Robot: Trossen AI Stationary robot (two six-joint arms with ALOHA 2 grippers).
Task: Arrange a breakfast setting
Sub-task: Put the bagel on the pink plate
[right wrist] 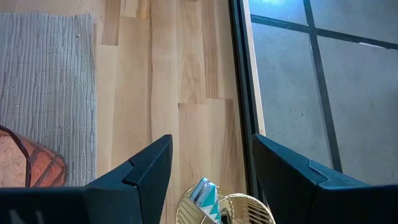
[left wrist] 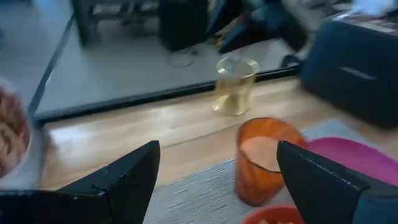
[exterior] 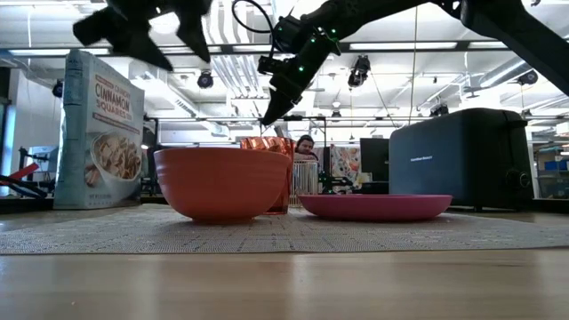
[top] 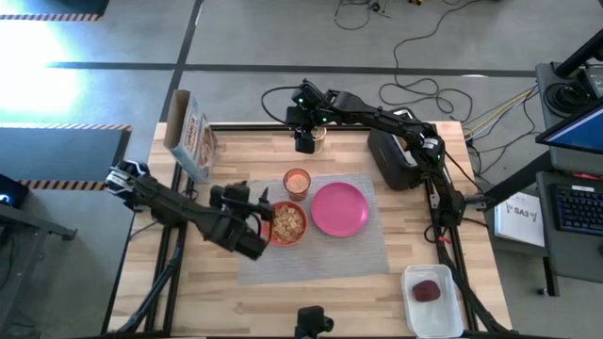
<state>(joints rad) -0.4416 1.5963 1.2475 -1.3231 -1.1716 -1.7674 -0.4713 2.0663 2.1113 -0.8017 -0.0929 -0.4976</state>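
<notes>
Grey placemat [top: 320, 247] is already carrying bowl [top: 288, 224], cup [top: 297, 181] and plate [top: 339, 208]. Left gripper [top: 267, 226] is hovering open-jawed by the bowl; right gripper [top: 306, 141], fingers apart and empty, is poised over a glass jar [top: 318, 138].

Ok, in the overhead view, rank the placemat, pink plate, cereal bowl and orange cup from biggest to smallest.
1. Grey placemat, by far the largest.
2. Pink plate.
3. Red-orange bowl, partly covered by the left arm but clearly smaller than the plate.
4. Orange cup, the smallest.

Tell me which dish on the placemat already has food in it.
The red-orange bowl, on the placemat next to the left hand, holds cereal. The pink plate beside it is bare.
</notes>
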